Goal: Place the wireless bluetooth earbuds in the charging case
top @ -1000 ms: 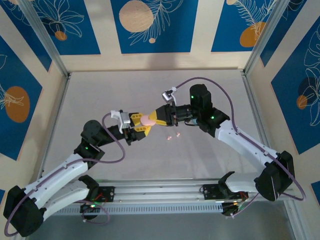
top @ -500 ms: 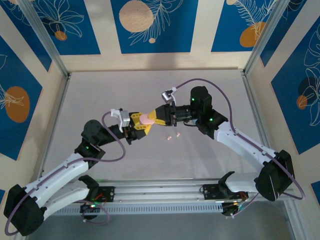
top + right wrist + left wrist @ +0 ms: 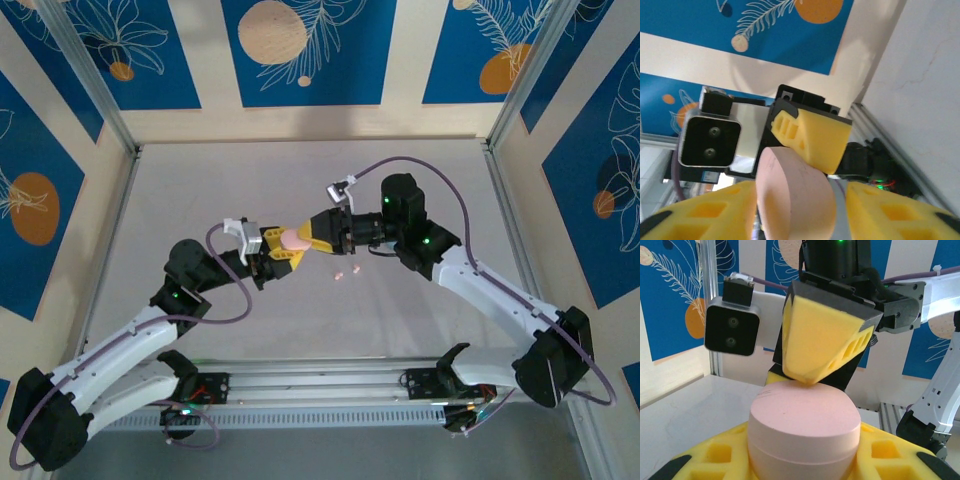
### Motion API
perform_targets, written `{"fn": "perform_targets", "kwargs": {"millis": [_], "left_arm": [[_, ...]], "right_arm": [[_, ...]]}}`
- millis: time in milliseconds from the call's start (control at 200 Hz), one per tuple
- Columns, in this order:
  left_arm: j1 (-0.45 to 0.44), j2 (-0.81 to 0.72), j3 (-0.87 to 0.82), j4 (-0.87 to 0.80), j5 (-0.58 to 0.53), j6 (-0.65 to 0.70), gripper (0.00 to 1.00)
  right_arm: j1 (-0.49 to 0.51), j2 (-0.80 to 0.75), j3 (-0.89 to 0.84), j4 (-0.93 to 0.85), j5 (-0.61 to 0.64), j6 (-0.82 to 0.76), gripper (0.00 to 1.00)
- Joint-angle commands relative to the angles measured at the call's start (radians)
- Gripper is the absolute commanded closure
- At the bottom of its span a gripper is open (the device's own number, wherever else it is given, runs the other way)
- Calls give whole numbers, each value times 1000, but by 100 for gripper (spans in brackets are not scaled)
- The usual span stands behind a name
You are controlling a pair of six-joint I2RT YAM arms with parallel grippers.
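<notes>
The left gripper (image 3: pixel 286 249) clamps the pink charging case (image 3: pixel 295 240) above the table (image 3: pixel 200 200). The right gripper (image 3: pixel 311 236) has its jaws around the case's other side; whether they press it, I cannot tell. Two pink earbuds (image 3: pixel 345 273) lie on the table near the case, on the right arm's side.

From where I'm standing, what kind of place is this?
Probably a robot test cell: a white table fenced by metal posts and blue printed panels, with two robot arms bolted at its near edge, meeting at a pink case.
</notes>
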Motion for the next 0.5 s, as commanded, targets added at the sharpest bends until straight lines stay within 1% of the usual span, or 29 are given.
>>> {"fn": "perform_targets", "kwargs": {"millis": [0,80,145,245,295,380,495], "left_arm": [[-9,-5,16,24,20,-5,75],[-9,-7,13,23,22,-15,75],[-9,-8,12,26,22,-20,75],[-9,-7,15,31,28,-31,75],[-9,-4,16,35,33,-36,75],[-9,-5,20,36,40,-43,75],[-9,-2,23,40,46,-51,75]], "right_arm": [[0,-44,71,-173,103,-179,42],[2,-71,105,-254,180,-318,38],[12,-99,114,-289,238,-456,37],[52,-137,100,-308,271,-712,35],[77,-150,93,-323,291,-815,35],[111,-153,101,-364,325,-927,34],[135,-132,123,-420,377,-975,33]]}}
